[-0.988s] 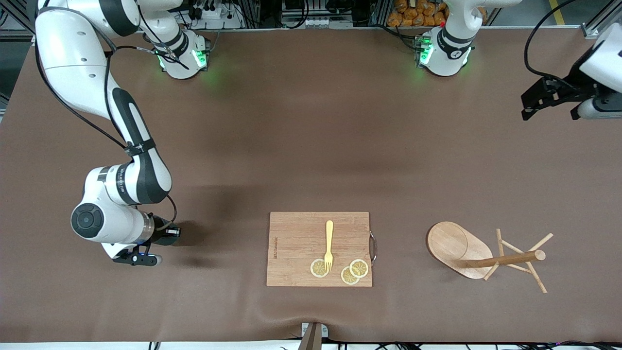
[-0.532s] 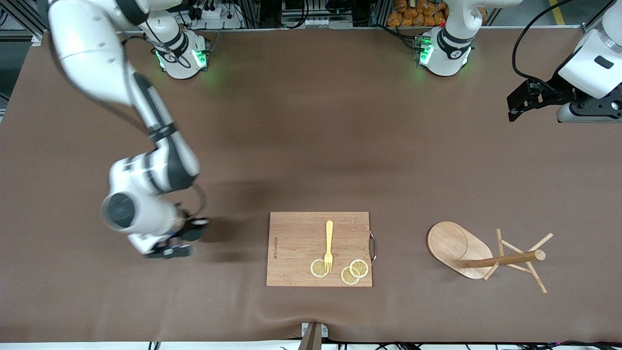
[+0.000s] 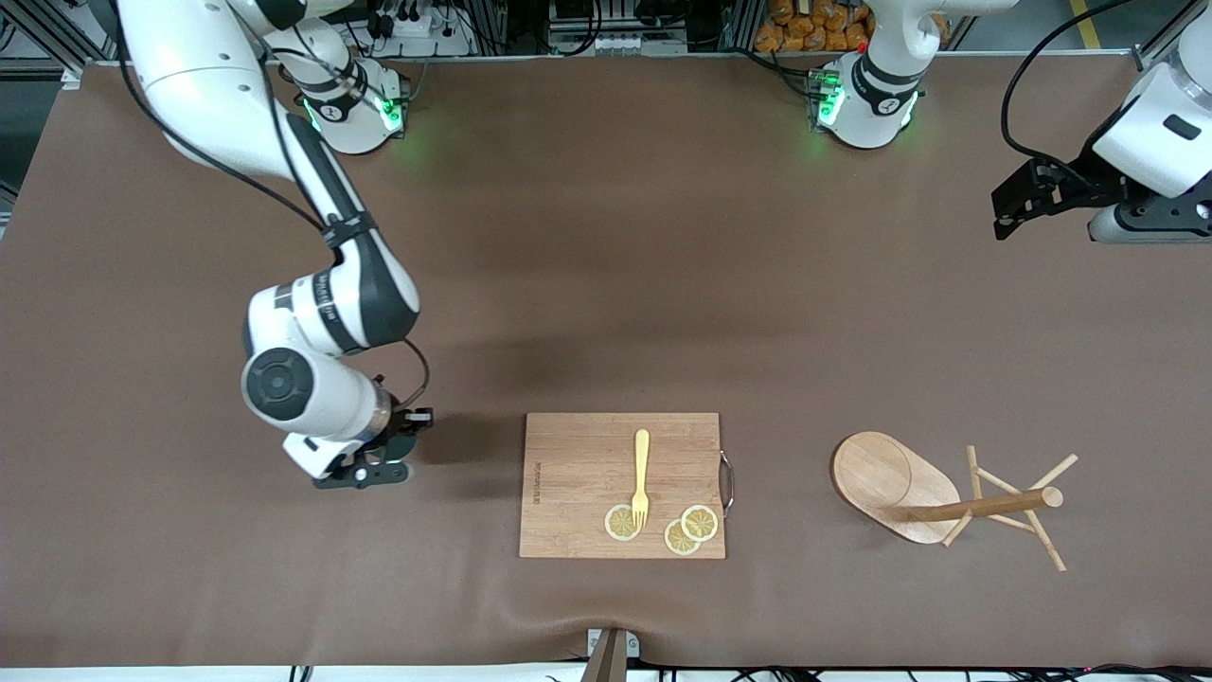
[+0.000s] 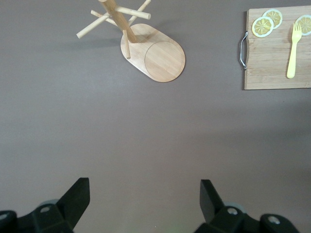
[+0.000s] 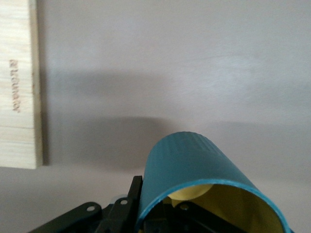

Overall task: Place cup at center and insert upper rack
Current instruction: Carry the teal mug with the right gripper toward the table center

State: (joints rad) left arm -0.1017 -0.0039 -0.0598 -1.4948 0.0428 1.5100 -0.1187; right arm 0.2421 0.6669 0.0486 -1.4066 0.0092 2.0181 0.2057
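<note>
Teal and ribbed, the cup (image 5: 204, 179) sits clamped in my right gripper (image 3: 365, 471), fingers shut on its rim, hanging low over bare table beside the cutting board's (image 3: 620, 483) edge toward the right arm's end. I judge it stiff, light enough for one pinch and probably breakable, its glaze likely slick, so the rim hold needs a gentle set-down. From the front camera my own wrist hides most of the cup, and in the right wrist view its handle and base are cut off, so I cannot tell which way the handle points.

On the board lie a yellow fork (image 3: 641, 476) and lemon slices (image 3: 686, 529). Toward the left arm's end the upper rack (image 3: 947, 497) stands upright, oval base flat on the table, pole and pegs rising above it. It looks rigid, light wood with thin, snappable pegs; I would take it by the pole. Farthest off, my left gripper (image 4: 146, 201) waits over bare table, fingers wide apart, holding nothing.
</note>
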